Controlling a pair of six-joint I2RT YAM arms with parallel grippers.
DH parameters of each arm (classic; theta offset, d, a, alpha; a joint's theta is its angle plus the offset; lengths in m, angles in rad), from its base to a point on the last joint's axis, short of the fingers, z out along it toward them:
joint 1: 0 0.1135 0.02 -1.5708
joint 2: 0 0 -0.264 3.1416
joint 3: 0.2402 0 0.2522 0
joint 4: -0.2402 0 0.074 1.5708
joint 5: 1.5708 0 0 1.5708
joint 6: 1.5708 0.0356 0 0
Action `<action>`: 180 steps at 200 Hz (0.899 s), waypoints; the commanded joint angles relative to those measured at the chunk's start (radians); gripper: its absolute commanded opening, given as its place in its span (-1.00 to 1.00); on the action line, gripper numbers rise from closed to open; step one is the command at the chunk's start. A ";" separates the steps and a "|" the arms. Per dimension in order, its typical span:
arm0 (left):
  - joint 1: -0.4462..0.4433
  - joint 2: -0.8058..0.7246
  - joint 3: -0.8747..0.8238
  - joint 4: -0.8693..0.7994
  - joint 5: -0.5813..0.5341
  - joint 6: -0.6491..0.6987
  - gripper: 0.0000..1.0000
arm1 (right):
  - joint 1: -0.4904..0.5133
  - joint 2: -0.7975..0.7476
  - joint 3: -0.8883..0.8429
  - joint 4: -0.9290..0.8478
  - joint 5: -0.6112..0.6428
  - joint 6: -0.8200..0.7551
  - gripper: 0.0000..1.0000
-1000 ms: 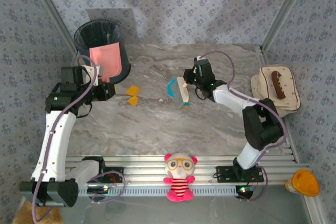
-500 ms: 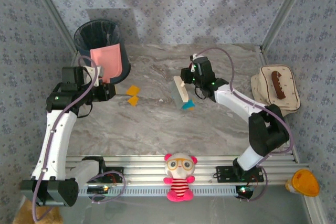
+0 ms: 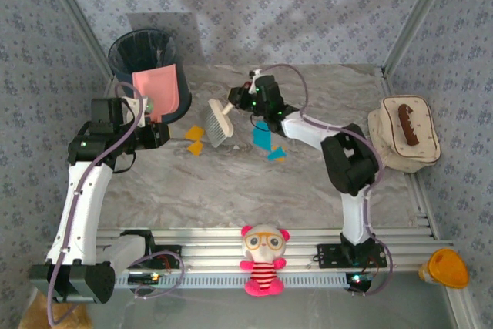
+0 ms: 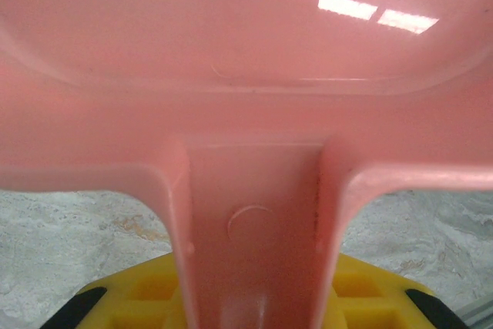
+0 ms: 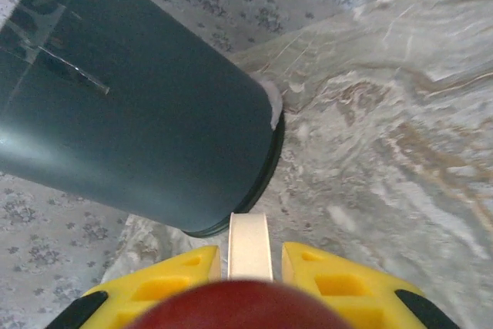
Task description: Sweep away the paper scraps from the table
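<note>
On the table, two orange paper scraps lie just right of the pink dustpan. Blue scraps with a small orange bit lie near the middle. My left gripper is shut on the dustpan's handle, and the pan tilts up against the bin. My right gripper is shut on the white handle of a brush. Its bristle head hangs between the orange and blue scraps. A yellow fingertip shows beside the handle.
A dark bin stands at the back left, close ahead in the right wrist view. A beige pouch sits at the right edge. A stuffed toy leans on the front rail, and an orange object lies off the front right corner.
My right arm swung left with the brush, from over the blue scraps to near the orange ones. The blue scraps stayed behind, now uncovered. The left arm and dustpan held still.
</note>
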 commanded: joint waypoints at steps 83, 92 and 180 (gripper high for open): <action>-0.007 -0.001 0.004 0.008 0.017 0.021 -1.00 | 0.081 0.178 0.145 0.079 0.090 0.172 -1.00; -0.007 0.000 0.003 0.008 0.017 0.022 -1.00 | 0.083 0.185 0.148 0.076 0.094 0.174 -1.00; -0.008 -0.003 0.003 0.002 0.015 0.019 -1.00 | 0.093 0.187 0.085 0.059 0.138 0.140 -1.00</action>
